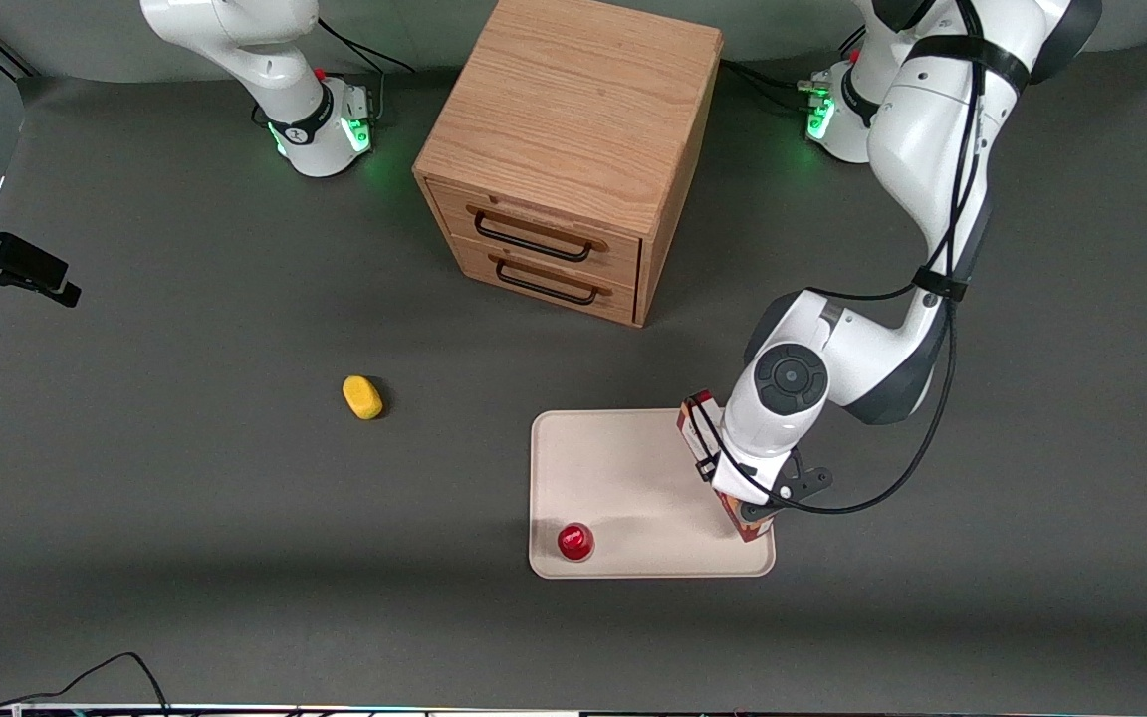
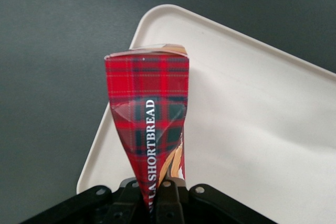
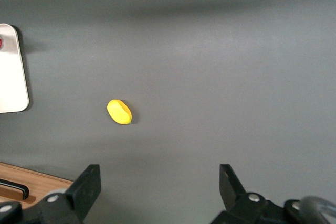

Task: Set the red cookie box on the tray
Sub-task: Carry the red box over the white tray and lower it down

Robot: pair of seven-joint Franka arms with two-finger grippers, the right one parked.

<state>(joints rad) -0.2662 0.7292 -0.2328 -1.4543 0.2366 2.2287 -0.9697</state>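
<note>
with the small red cap [image 1: 574,541] at the tray's [image 1: 623,468] near rim and your gripper [image 2: 157,195] pinching the red cookie box [image 2: 148,124] over its working-arm edge, lower the box flat, then release.

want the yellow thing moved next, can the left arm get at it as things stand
Probably not right away. The gripper is shut on the cookie box over the tray, so it must let go first. After that, the tray, then bare table, lies between it and the yellow thing.
</note>
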